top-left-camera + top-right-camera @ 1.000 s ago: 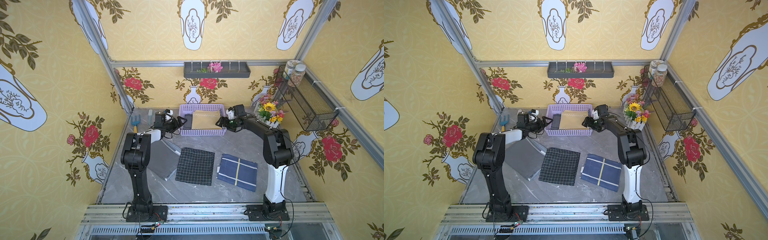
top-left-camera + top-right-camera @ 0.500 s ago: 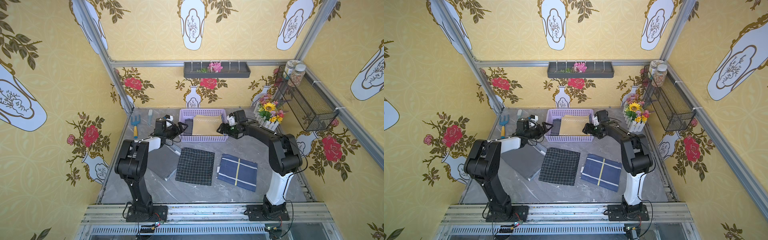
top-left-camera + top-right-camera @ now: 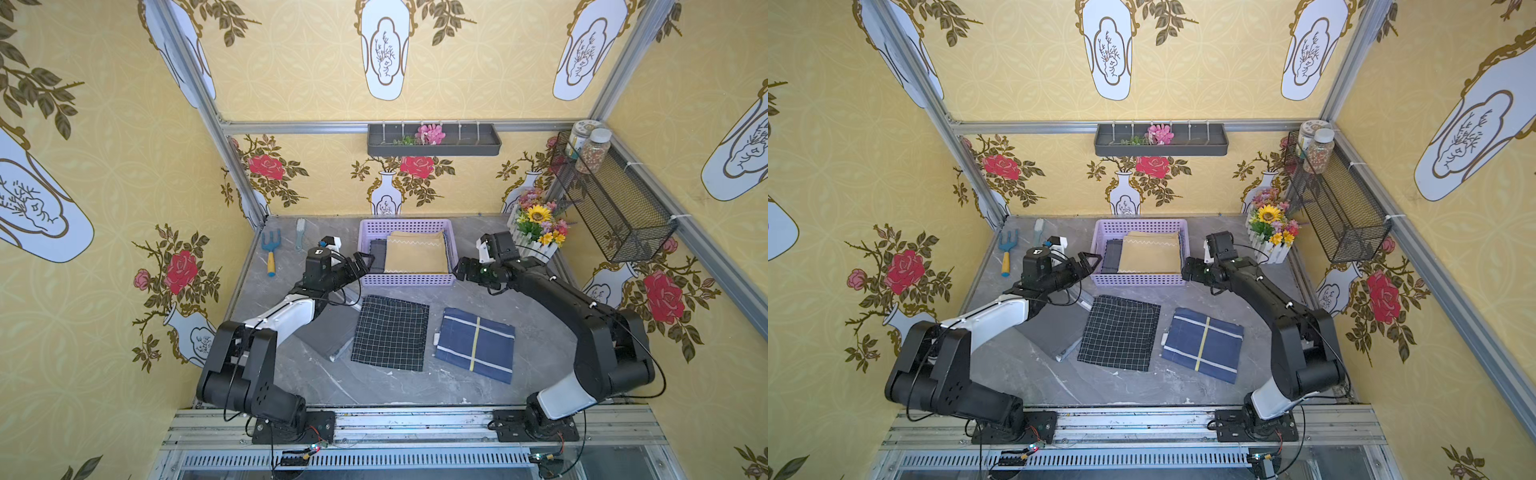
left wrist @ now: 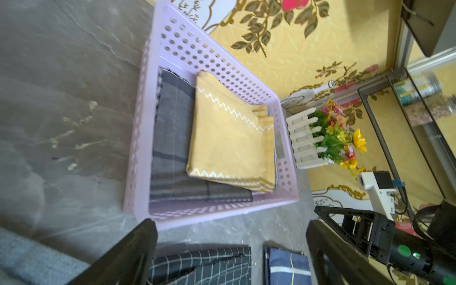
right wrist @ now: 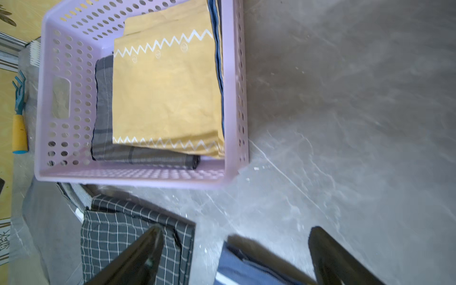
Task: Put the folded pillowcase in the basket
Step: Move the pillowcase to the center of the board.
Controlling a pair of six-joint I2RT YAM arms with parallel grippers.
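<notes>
**A:** How did the left gripper [image 3: 362, 262] stand?

**B:** Its black jaws were spread wide with nothing between them. It hung just beside the 8 o'clock corner of the shallow rectangular lilac plastic basket with perforated sides [image 3: 405, 281]. I couldn't tell whether it touched the wall.

**A:** And the right gripper [image 3: 460, 268]?

**B:** Spread wide too, and empty. In the right wrist view, only grey tabletop and cloth edges showed between the fingers of the right gripper [image 5: 235, 232]. It sat just beside the basket's 4 o'clock corner.

**A:** Where was the pillowcase?

**B:** The mustard-yellow folded pillowcase with white zigzag trim [image 3: 415, 257] lay flat inside the basket, toward its 3 o'clock wall. It rested on a folded grey plaid cloth [image 3: 377, 255], which stuck out from under it on the 9 o'clock side. The right wrist view also showed a thin blue fabric edge [image 5: 220, 49] between the pillowcase and the basket wall.

**A:** What lay around the basket?

**B:** The basket stood at 12 o'clock on the grey marble-patterned table [image 3: 519, 299]. From the basket:
- At 6 o'clock lay a folded black cloth with a white grid [image 3: 390, 332].
- At 5 o'clock lay a folded navy cloth with a yellow stripe [image 3: 476, 343].
- At 7 o'clock a plain grey folded cloth [image 3: 332, 332] lay partly under the left arm.
- At 9 o'clock lay a blue hand rake with a yellow handle [image 3: 270, 249].
- At 2 o'clock stood a white picket planter of artificial flowers [image 3: 536, 232].
</notes>
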